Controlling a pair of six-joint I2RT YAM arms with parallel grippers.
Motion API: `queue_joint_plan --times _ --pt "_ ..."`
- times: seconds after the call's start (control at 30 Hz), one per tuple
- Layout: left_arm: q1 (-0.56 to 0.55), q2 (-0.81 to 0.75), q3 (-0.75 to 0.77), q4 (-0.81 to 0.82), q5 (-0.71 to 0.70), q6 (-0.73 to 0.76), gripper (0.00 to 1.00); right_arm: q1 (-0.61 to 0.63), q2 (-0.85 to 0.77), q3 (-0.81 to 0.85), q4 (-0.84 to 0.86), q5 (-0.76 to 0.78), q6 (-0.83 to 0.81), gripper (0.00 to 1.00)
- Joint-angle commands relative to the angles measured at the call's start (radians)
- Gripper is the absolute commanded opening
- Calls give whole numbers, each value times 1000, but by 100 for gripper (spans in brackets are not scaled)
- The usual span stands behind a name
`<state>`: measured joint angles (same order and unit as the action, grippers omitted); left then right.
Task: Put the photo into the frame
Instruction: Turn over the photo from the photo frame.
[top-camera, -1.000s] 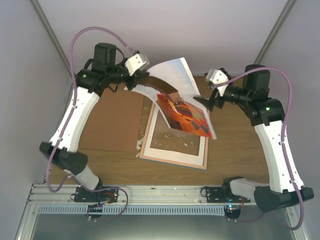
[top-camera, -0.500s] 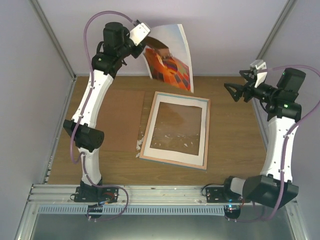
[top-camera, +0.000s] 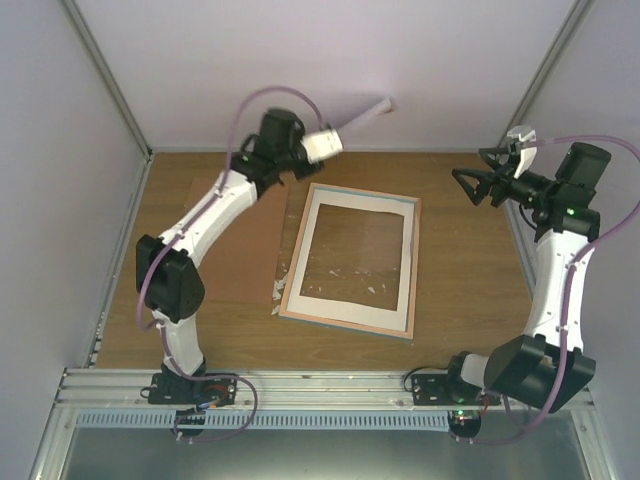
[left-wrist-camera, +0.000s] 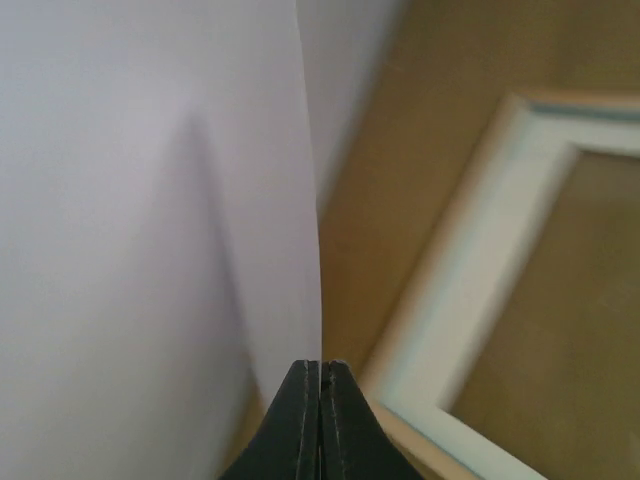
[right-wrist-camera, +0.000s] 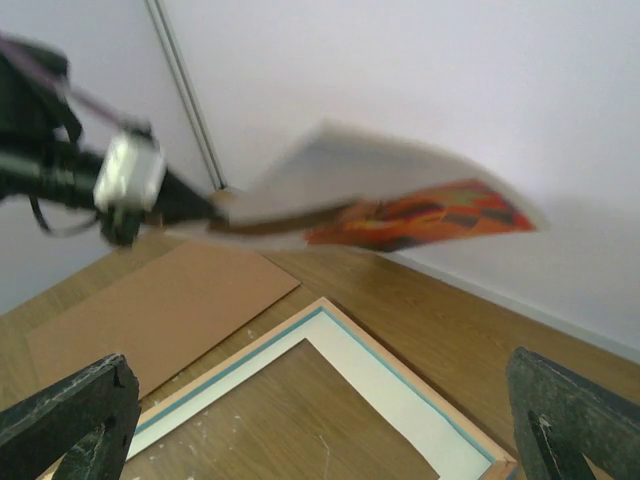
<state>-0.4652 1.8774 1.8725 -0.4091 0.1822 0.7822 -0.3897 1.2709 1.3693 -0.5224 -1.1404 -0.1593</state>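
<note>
- Above the far edge of the tabletop (top-camera: 470, 300), the left tool (top-camera: 340, 129) is pinched tight on one edge of the photo (right-wrist-camera: 400, 195). It holds the photo in the air near the back wall, with the orange print on the underside.
- Lying flat mid-tabletop, the frame (top-camera: 345, 322) is well apart from the photo. Inside its teal-lined rim a pale border surrounds a middle showing wood grain and pale flecks.
- Just left of the frame lies a brown board (top-camera: 235, 250).
- Off to the right, the right tool (top-camera: 470, 180) hangs with its jaws spread wide, gripping nothing.
</note>
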Motion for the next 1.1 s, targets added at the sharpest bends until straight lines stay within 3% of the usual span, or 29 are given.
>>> queue_joint_plan --times 0.0,0.2,0.5,0.73,1.07 --pt "-90 -86 -247 13 -20 127 0 -16 3 -13 12 -30 5 100" --pt "-171 -196 -580 83 -1 108 0 -18 12 -29 17 -32 9 100" --pt "-251 -274 -808 99 111 66 0 -19 24 -60 37 -32 25 100" --pt "-331 -302 -906 125 115 54 0 -19 25 -95 34 -16 4 100" --pt "-361 -252 -891 86 89 -54 0 -18 25 -113 28 3 -16 100"
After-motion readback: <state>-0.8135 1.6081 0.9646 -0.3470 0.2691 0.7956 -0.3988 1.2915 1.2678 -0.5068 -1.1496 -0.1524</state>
